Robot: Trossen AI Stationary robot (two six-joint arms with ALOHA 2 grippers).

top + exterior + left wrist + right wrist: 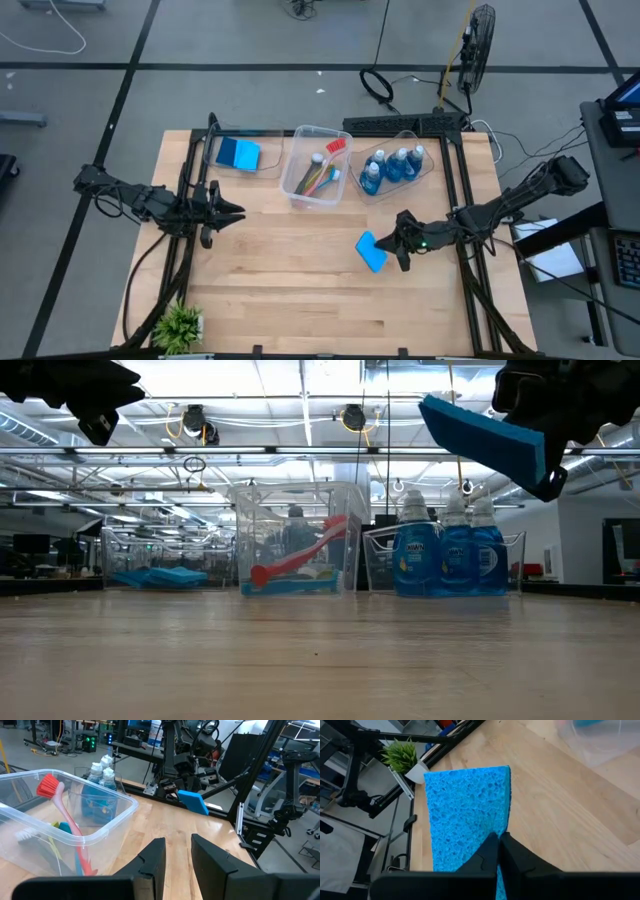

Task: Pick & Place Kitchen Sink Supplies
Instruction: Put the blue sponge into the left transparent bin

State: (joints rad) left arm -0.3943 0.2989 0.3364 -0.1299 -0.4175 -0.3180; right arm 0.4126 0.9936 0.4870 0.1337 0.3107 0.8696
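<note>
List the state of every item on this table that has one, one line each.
Flat blue rectangular sponge: gripped in the right gripper, lifted off the table.
Left gripper: partly open, empty.
Clear plastic middle bin: open, brushes inside.
Red-headed brush: leaning in the middle bin.
Clear bottles of blue liquid: upright, capped, in their bin.
Stacked blue sponges: lying flat in the left bin.

Bright, even light thru all views, from ceiling strip lamps [300,405] seen in low view. Table [300,290] evenly lit from above, shadows soft & faint. Low view: near tabletop blurred, bottles [445,555] & far bins sharper; arms at top corners are dark silhouettes vs the lamps. Right wrist view: sponge [465,815] crisp, pores clear, far bin smeared. Left wrist view: fingers [152,862] soft, some glare on clear bin [65,827] rim.
</note>
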